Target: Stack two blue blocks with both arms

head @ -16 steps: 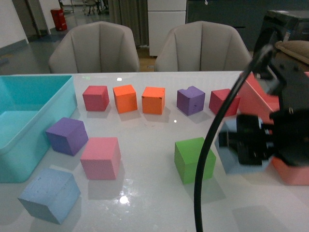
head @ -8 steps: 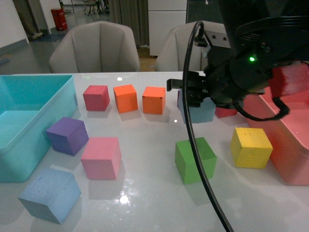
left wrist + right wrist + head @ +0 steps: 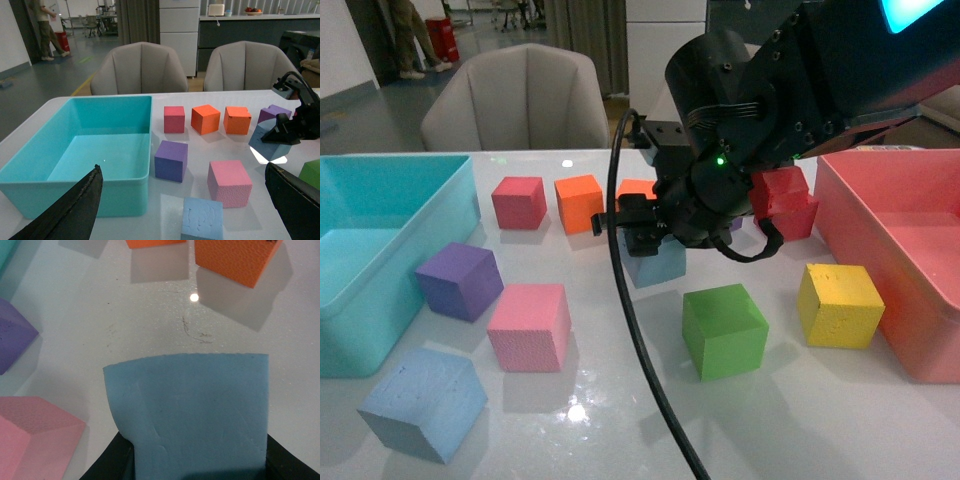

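My right gripper (image 3: 655, 245) is shut on one pale blue block (image 3: 656, 263), holding it just above the table's middle, behind the green cube (image 3: 723, 328). In the right wrist view this blue block (image 3: 192, 410) fills the space between the black fingers of the right gripper (image 3: 195, 467). The other blue block (image 3: 420, 400) lies on the table at the front left, near the teal bin. In the left wrist view it (image 3: 202, 220) sits low between the spread fingers of my open left gripper (image 3: 184, 195), which holds nothing. The held block (image 3: 270, 145) shows at the right of that view.
A teal bin (image 3: 445, 215) stands at the left and a red bin (image 3: 880, 250) at the right. A purple cube (image 3: 460, 280) and a pink cube (image 3: 527, 325) lie near the resting blue block. A yellow cube (image 3: 838, 303) and a back row of red (image 3: 518, 202) and orange (image 3: 579, 203) cubes are also here.
My right arm has swung left from beside the red bin to the table's middle, carrying the blue block. The yellow cube has come into view.
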Robot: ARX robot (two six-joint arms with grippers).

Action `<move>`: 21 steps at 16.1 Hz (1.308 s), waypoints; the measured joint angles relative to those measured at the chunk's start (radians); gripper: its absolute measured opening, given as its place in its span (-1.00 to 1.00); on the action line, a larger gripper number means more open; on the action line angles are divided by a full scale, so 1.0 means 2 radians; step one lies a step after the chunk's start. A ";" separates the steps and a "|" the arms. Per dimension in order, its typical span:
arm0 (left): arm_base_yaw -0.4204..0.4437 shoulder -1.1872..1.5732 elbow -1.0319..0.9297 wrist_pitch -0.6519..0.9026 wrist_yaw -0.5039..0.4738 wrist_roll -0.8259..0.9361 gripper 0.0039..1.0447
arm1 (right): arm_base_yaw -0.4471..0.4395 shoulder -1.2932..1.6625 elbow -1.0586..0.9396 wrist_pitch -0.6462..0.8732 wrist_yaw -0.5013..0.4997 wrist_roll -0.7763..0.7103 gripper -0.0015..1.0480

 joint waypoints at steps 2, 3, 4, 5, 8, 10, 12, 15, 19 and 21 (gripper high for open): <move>0.000 0.000 0.000 0.000 0.000 0.000 0.88 | 0.003 0.015 0.019 -0.007 -0.011 -0.009 -0.20; 0.000 0.000 0.000 0.000 0.000 0.000 0.88 | 0.004 0.021 0.026 -0.015 -0.012 -0.013 -0.20; 0.000 0.000 0.000 0.000 0.000 0.000 0.88 | 0.006 0.026 0.032 -0.022 -0.015 -0.013 -0.20; 0.000 0.000 0.000 0.000 0.000 0.000 0.88 | 0.006 0.028 0.034 -0.021 -0.016 -0.016 -0.20; 0.000 0.000 0.000 0.000 0.000 0.000 0.88 | 0.006 0.028 0.021 -0.026 -0.018 -0.029 -0.20; 0.000 0.000 0.000 0.000 0.000 0.000 0.88 | 0.005 0.028 0.020 -0.027 -0.019 -0.035 -0.20; 0.000 0.000 0.000 0.000 0.000 0.000 0.88 | 0.005 0.028 0.020 -0.036 -0.018 -0.039 -0.20; 0.000 0.000 0.000 0.000 0.000 0.000 0.88 | 0.007 0.029 0.024 -0.042 -0.011 -0.038 0.46; 0.000 0.000 0.000 0.000 0.000 0.000 0.88 | 0.009 0.025 0.014 -0.017 -0.004 -0.033 0.87; 0.000 0.000 0.000 0.000 0.000 0.000 0.88 | 0.008 0.003 -0.010 -0.002 0.023 -0.025 0.87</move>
